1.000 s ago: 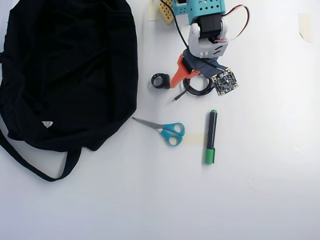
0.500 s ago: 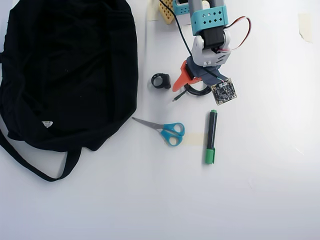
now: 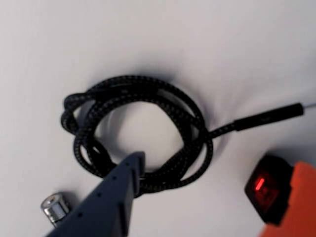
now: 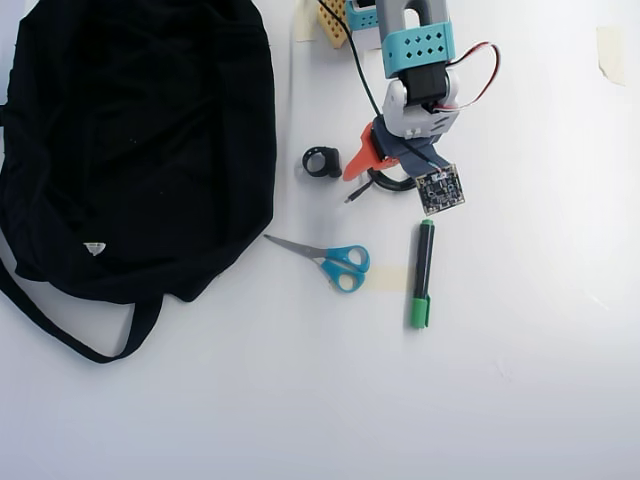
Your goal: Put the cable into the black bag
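The black braided cable [image 3: 138, 88] lies coiled on the white table, with one straight plug end [image 3: 276, 114] pointing right. My gripper [image 3: 217, 168] is open and low over it. The blue finger [image 3: 118, 187] rests over the coil's near edge and the orange finger [image 3: 296, 207] is far off to the right, clear of the coil. In the overhead view the gripper [image 4: 375, 178] covers most of the cable [image 4: 385, 184]. The black bag [image 4: 140, 140] lies flat at the left, well apart from the gripper.
A small black device with a red light [image 3: 266, 190] sits by the orange finger; it also shows in the overhead view [image 4: 322, 161]. A silver metal cylinder [image 3: 54, 207] lies left of the blue finger. Blue scissors [image 4: 335, 262] and a green marker [image 4: 423, 275] lie below the gripper.
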`<state>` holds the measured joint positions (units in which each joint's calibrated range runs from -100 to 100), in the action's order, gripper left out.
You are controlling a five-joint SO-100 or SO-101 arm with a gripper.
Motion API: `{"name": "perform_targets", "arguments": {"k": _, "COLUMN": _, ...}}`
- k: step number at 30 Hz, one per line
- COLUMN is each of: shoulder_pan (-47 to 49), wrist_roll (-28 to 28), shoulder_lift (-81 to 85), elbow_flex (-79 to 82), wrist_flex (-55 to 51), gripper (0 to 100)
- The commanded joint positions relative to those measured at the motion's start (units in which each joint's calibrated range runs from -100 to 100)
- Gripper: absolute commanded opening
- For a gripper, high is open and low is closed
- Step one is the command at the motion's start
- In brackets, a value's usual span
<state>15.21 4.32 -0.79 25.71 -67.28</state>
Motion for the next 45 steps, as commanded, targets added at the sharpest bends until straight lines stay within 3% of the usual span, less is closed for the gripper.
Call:
{"name": "perform_targets", "arguments": {"k": 1, "shoulder_pan": 0.57, "wrist_roll": -0.7, "shoulder_lift": 0.29, "elbow_flex": -2.26, "wrist_flex": 0.7, "gripper": 38}}
{"name": "perform_targets", "arguments": {"k": 45, "shoulder_pan": 0.57, "wrist_roll": -1.54, "shoulder_lift": -10.33, "elbow_flex": -1.36, "wrist_flex": 6.9, "gripper": 38}}
